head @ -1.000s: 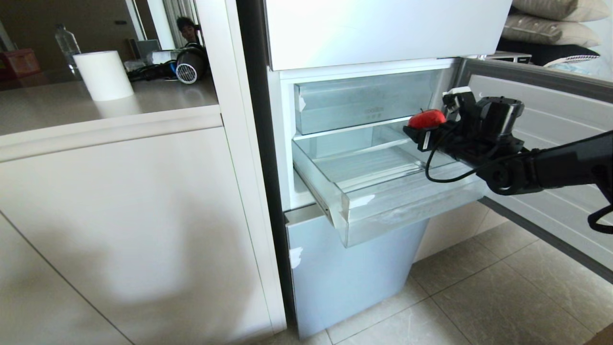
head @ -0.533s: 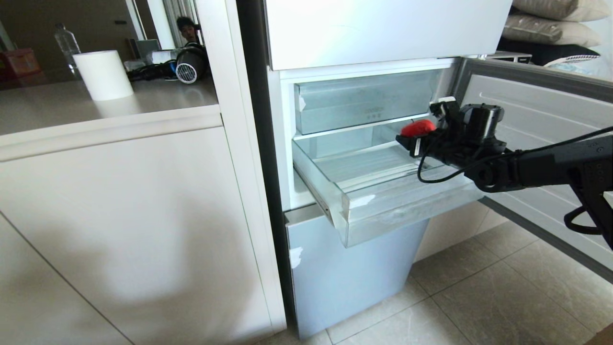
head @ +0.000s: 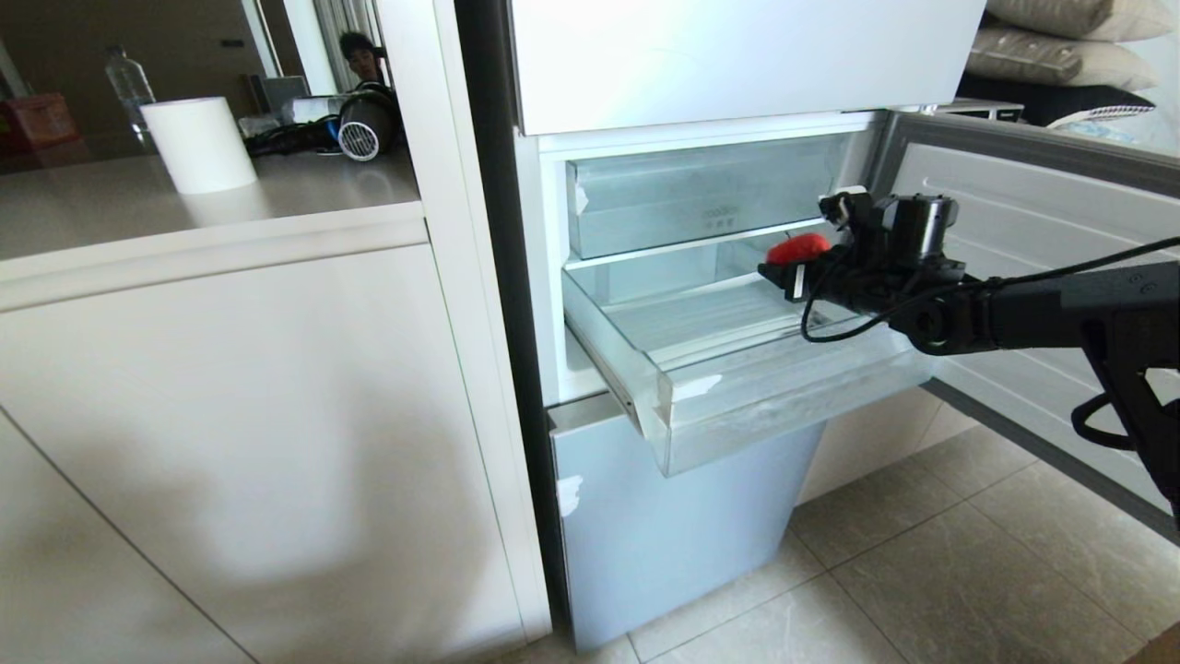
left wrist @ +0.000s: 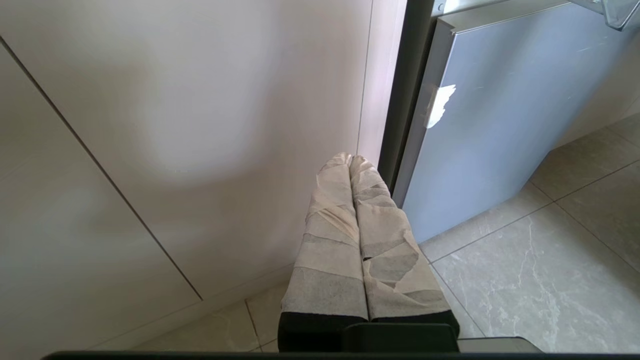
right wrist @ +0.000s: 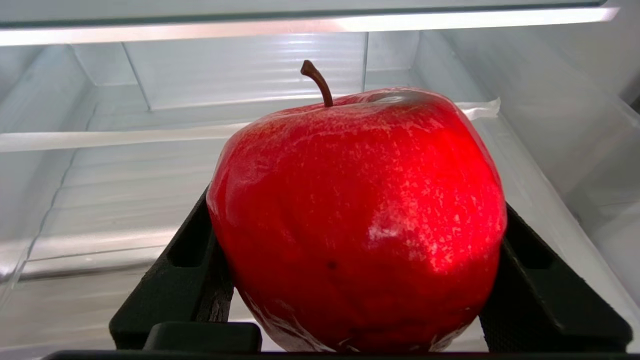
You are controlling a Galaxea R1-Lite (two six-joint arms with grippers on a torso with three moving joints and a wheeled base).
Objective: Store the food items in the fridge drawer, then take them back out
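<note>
- The fridge drawer [head: 737, 406] stands pulled out from the open fridge, its frosted front forward, with white tape scraps at the front corner.
- The right gripper [head: 800, 251] reaches in from the right over the drawer's far right part, its black fingers [right wrist: 180, 280] clamped on either side of the red apple.
- The left gripper [left wrist: 357, 200] is held out nearly level in front of the cabinet, well above the floor, its taped fingers pressed together.
- The apple [right wrist: 357, 220] sits upright between the fingers, stem up, above the drawer floor.

You can't see the apple's [right wrist: 357, 220] underside, cut off between the right gripper's [right wrist: 357, 280] fingers.
</note>
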